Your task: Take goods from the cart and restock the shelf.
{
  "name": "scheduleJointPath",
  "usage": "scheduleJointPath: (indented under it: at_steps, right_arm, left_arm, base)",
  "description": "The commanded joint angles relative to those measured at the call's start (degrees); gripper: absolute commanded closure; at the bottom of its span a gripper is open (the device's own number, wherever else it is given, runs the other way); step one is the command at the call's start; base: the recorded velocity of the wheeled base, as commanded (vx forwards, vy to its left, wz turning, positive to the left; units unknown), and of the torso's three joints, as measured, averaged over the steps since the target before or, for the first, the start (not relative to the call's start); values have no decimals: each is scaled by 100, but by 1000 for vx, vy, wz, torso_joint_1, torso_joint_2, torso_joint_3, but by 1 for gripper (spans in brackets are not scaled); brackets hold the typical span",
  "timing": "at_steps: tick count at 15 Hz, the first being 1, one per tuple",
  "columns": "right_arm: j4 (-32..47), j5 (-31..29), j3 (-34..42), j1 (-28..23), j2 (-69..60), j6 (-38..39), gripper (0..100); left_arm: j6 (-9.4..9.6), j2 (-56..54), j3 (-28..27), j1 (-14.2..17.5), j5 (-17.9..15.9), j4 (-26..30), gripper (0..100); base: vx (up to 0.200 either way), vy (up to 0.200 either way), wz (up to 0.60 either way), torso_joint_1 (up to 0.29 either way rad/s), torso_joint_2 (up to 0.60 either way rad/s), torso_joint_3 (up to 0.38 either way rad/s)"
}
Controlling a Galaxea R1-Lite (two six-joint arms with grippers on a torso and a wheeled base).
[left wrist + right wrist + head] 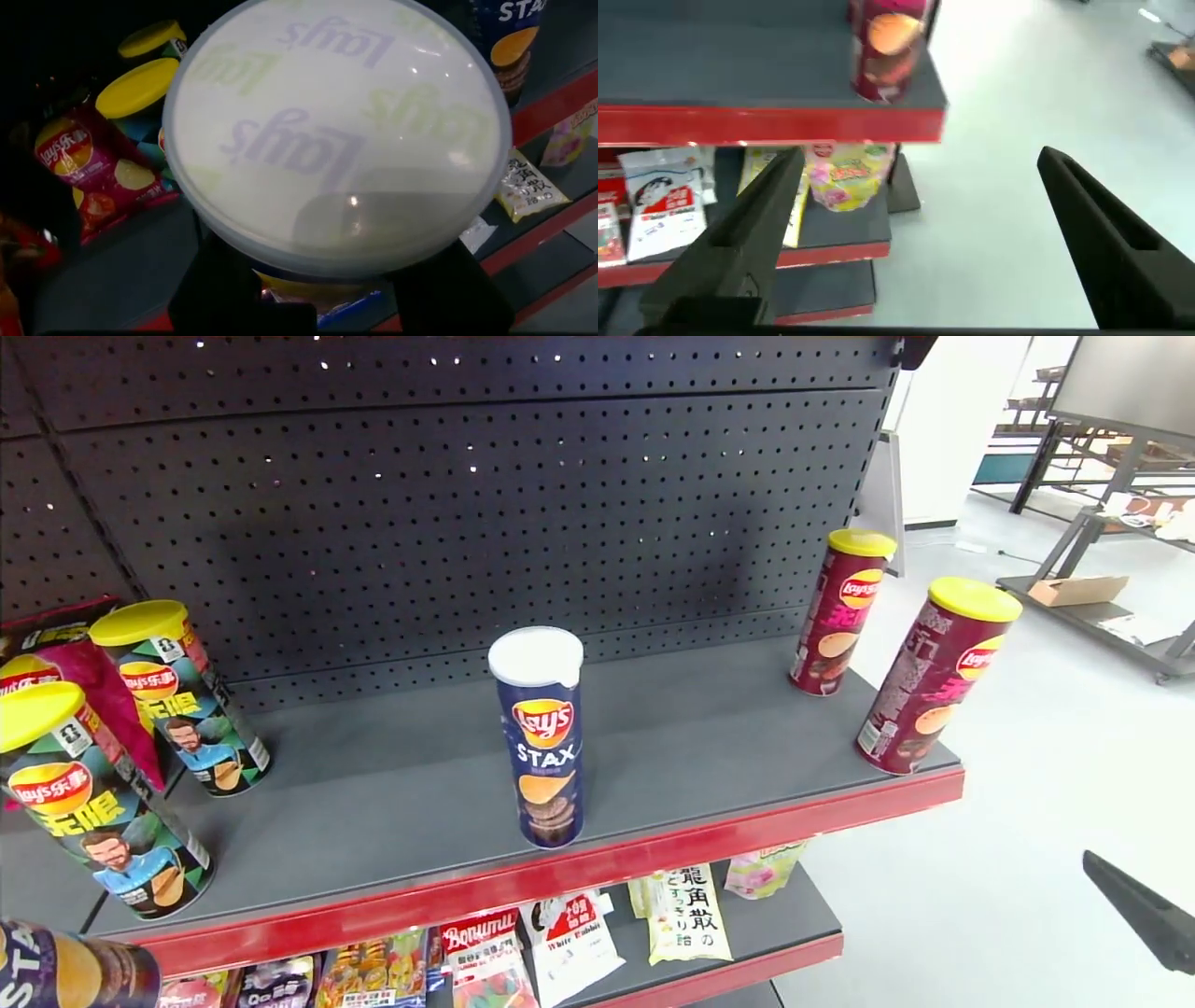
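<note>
Step in hand, as I judge it: the carry to the shelf, placement not yet done.

- Left gripper (pixel 322 301): closed around a chip can (pixel 75 973). The can's white lid (pixel 336 140) faces the wrist camera square on.
- Right gripper (pixel 920 154): jaws spread wide with nothing between them, out past the shelf's right end and over the floor.
- Location: the chip can sits low on the robot's left, just below and in front of the red front edge of the shelf (pixel 420 775). It is not over the board.
- Orientation: not upright. In the head view its long axis lies close to level, with the dark base end toward the right and the lid end cut off at the frame edge.

Next move, as a judgement: lift the chip can above the red lip, turn it so the lid points up and the long axis stands vertical, then set it on bare board. The open stretches are between the green cans (pixel 182 695) and the standing blue can (pixel 543 737), and between that can and the maroon cans (pixel 840 611). The nearer gap is beside the green cans, so the swing needs room to avoid tipping them.
</note>
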Motion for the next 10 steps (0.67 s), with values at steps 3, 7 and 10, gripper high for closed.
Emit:
scheduleJointPath:
  at_steps: [3,7,10]
  right_arm:
    - [1540,538,444,-400,-2713,62,0]
    - [2445,283,751,-417,-3803,167,0]
    - [2357,-130,786,-417,-3794,493,0]
  left_arm:
    - [-49,383,-17,4,-117,-10,100]
    - [-58,594,-25,4,-144,-10,100]
    - [-137,963,-113,4,-319,-273,100]
  base:
    - [0,0,0,0,0,0]
    - [0,0,0,0,0,0]
    - [0,0,0,0,0,0]
